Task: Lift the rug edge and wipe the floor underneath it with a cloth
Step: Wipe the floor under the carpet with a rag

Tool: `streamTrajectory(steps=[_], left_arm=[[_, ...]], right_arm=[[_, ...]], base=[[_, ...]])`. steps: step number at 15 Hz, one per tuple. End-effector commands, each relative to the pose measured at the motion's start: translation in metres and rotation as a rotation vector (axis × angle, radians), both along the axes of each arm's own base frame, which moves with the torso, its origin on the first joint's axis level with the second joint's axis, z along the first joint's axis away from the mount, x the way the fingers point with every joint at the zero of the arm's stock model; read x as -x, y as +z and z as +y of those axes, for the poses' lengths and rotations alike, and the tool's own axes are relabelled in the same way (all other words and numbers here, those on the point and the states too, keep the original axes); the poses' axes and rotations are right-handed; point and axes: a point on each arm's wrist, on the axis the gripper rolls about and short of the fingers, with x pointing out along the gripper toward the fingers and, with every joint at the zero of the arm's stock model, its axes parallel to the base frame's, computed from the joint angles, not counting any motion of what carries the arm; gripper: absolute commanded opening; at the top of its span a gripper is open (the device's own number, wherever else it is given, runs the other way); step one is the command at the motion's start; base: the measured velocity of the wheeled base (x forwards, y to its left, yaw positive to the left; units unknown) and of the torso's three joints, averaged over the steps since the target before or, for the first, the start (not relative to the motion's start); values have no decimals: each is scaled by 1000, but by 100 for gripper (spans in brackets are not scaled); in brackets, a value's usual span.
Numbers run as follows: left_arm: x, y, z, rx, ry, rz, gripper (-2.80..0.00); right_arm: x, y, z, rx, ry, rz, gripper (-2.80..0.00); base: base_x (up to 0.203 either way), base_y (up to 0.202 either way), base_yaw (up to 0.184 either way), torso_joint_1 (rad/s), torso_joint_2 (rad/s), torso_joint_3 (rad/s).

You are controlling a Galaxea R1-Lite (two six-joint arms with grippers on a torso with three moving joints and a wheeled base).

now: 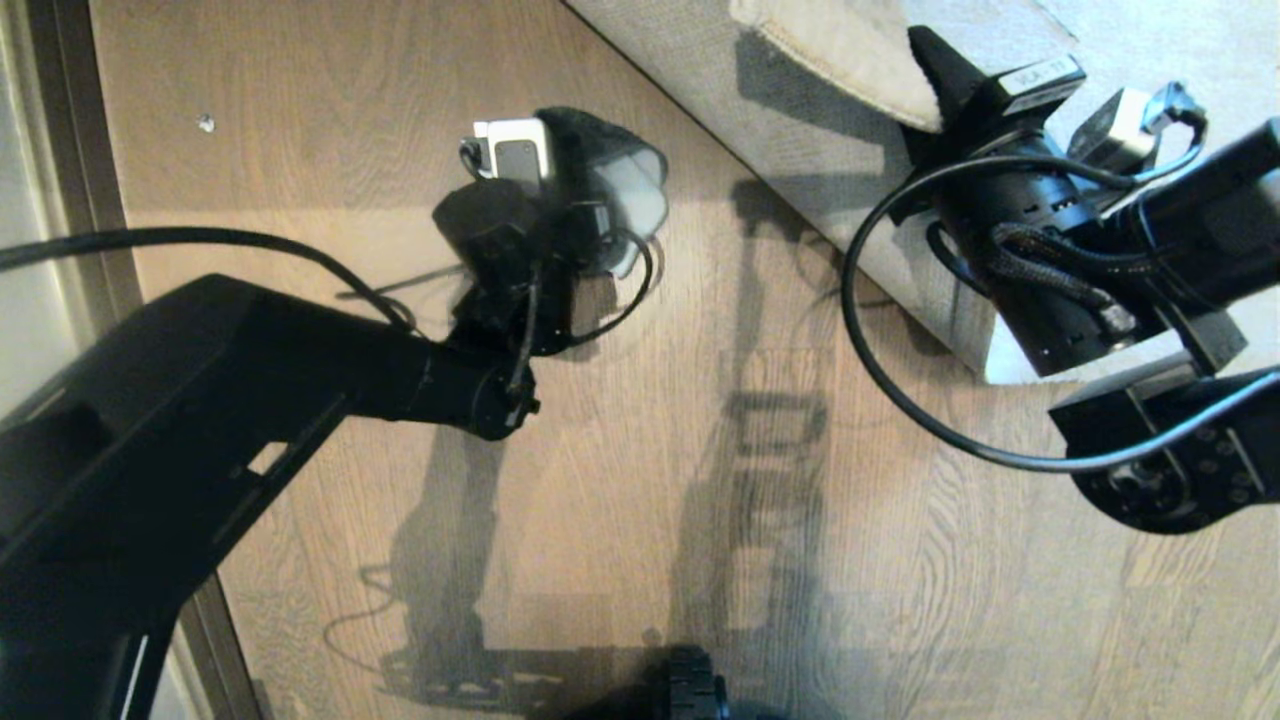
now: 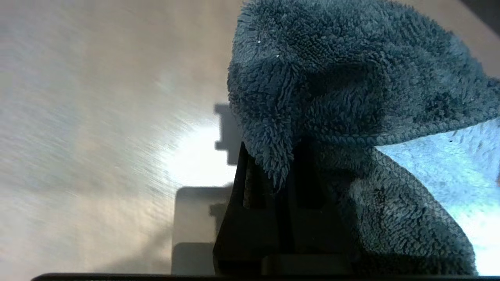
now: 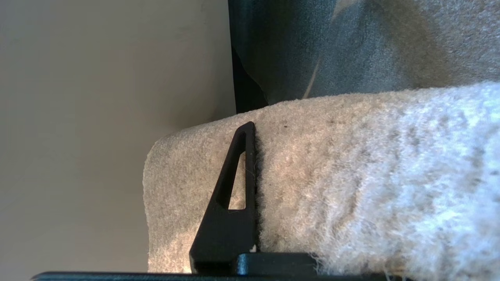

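A: Left gripper (image 2: 273,187) pinching cloth (image 2: 351,97), wiping bare floor (image 1: 700,500) just beside rug edge (image 1: 800,150).

B: Right gripper (image 3: 250,187) clamping rug corner, holding it raised. Wiping close along that edge, pressing flat.

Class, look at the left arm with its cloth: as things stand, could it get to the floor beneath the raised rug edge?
Probably yes. The right gripper holds the rug edge folded up, and only bare floor lies between it and the left gripper, shut on the cloth.

Dark baseboard strip (image 1: 80,200) beside pale wall (image 1: 20,330)
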Motion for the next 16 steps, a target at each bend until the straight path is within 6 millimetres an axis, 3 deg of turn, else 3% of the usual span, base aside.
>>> streamTrajectory(steps=[1,3,6,11,16], left_arm=[[-9,1,21,4,53,-3,-280],[-15,4,35,7,86,-12,-280],[-9,13,35,14,83,-27,-280],[26,26,-5,6,-18,-36,-280],[82,-17,-49,-54,-149,40,-280]], right_arm=[[2,2,-1,-25,5,-33,-280],[2,2,-1,-24,5,-32,-280],[2,1,0,-23,8,-29,-280],[3,3,-1,-25,7,-35,-280],[5,5,-2,-28,3,-42,-280]], base=[[0,0,0,0,0,0],[0,0,0,0,0,0],[0,0,0,0,0,0],[0,0,0,0,0,0],[0,0,0,0,0,0]])
